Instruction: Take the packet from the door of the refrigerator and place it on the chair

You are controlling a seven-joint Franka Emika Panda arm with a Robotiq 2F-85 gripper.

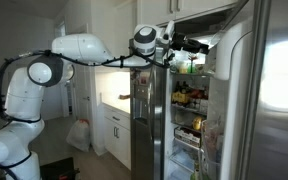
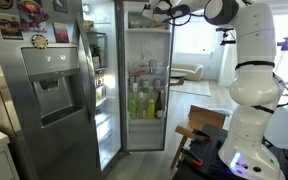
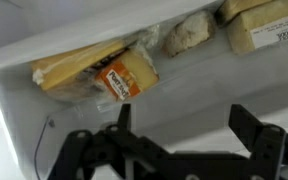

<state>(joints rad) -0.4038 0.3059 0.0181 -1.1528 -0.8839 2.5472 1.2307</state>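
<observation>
In the wrist view a clear packet of yellow cheese with an orange label (image 3: 122, 77) lies in a white bin of the door. My gripper (image 3: 184, 112) is open and empty just below it, not touching. In both exterior views my gripper (image 1: 189, 45) (image 2: 165, 11) is high up at the top of the open refrigerator (image 1: 187, 105) (image 2: 147, 90), next to the white inner lining of the tall steel door (image 1: 269, 90). A wooden chair with a light seat (image 2: 200, 128) stands on the floor in front of the robot base.
More wrapped cheese pieces (image 3: 189, 34) (image 3: 259, 25) lie further along the same bin. The narrower steel door with stickers and a dispenser (image 2: 44, 85) is closed. White cabinets (image 1: 114, 125) and a white bag (image 1: 78, 135) are behind the arm.
</observation>
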